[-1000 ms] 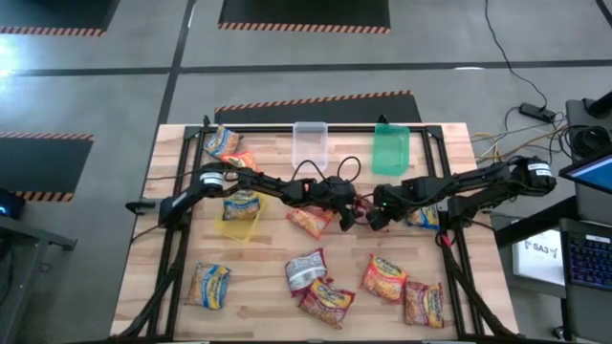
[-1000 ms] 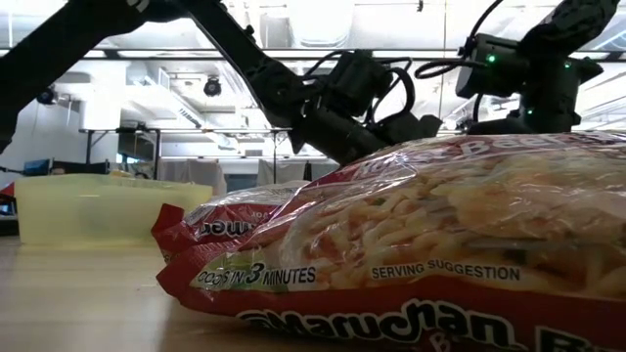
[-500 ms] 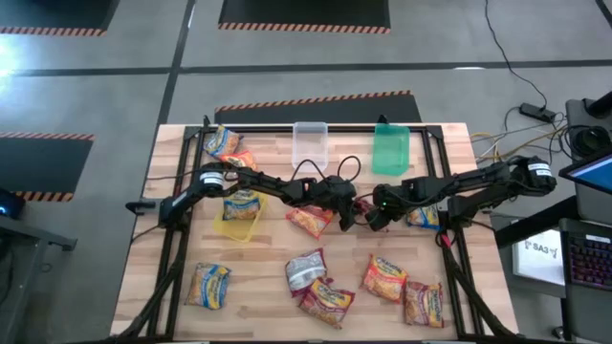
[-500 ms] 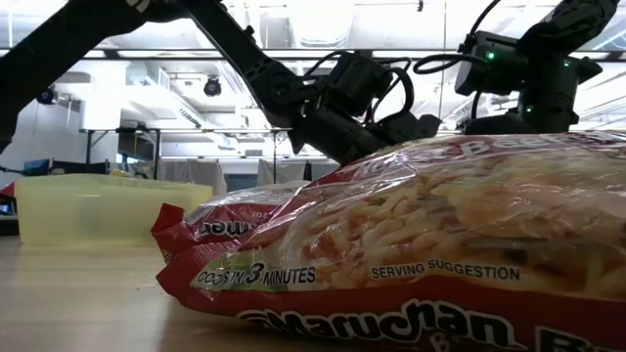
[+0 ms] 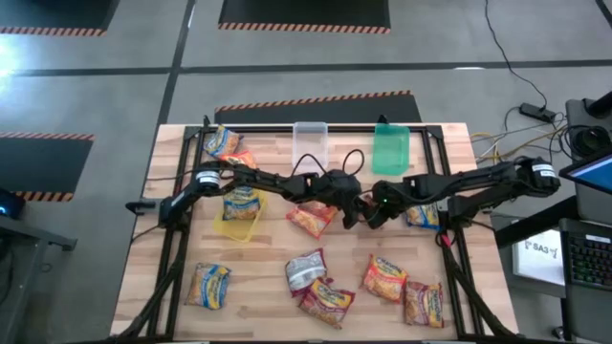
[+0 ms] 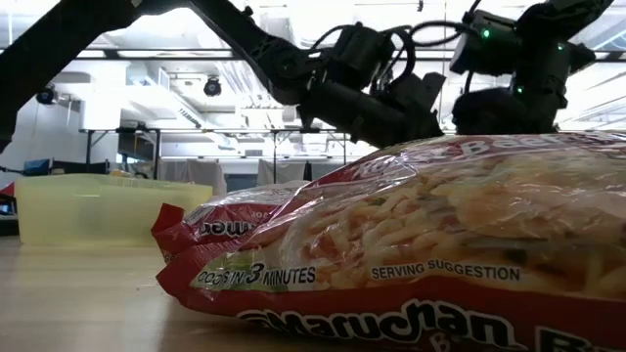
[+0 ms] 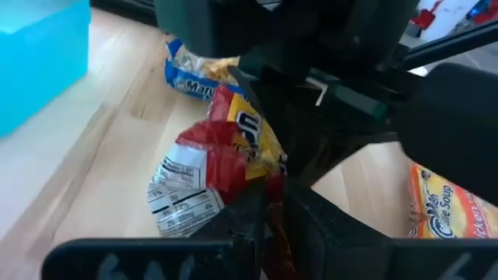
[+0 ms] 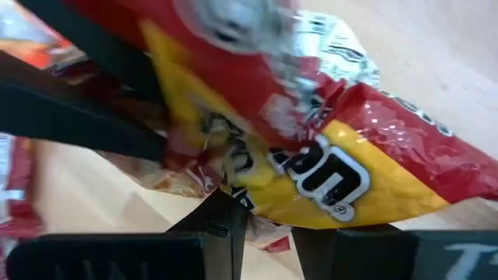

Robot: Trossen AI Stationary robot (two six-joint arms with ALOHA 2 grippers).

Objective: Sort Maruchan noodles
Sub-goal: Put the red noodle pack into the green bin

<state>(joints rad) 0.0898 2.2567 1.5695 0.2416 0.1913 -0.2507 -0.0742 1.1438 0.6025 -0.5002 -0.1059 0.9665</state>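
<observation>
1. High view: both dark arms meet at the table's middle, where the left gripper [image 5: 351, 208] and the right gripper [image 5: 371, 212] pinch one crumpled red-and-yellow packet [image 5: 360, 206] between them, just in front of the green tub [image 5: 390, 149].
2. In the left wrist view the left fingers [image 7: 253, 222] are clenched on that packet's [image 7: 226, 159] red crinkled film; a white nutrition panel shows on one fold.
3. In the right wrist view the right fingers [image 8: 226, 222] grasp the same packet's [image 8: 327, 167] lower edge. Its glossy red and yellow film is wrinkled, with large white lettering I cannot read.
4. The other Maruchan noodles lie flat and scattered on the wooden table [image 5: 268, 287]: an orange packet [image 5: 311, 221] just beside the left gripper, a silvery one [image 5: 304, 268], a dark red one [image 5: 327, 300], two orange ones [image 5: 384, 277] [image 5: 424, 303] near the front right, and one [image 5: 207, 285] at the front left.
5. A yellow-and-blue packet [image 5: 241, 203] sits in the yellow tub [image 5: 234, 227]; the clear tub [image 5: 310, 143] stands at the far edge.
6. Open board lies between the front-left packet and the silvery one.
7. In the low view the nearest packet [image 6: 411, 244] reads "Maruchan", "3 MINUTES" and "SERVING SUGGESTION".
</observation>
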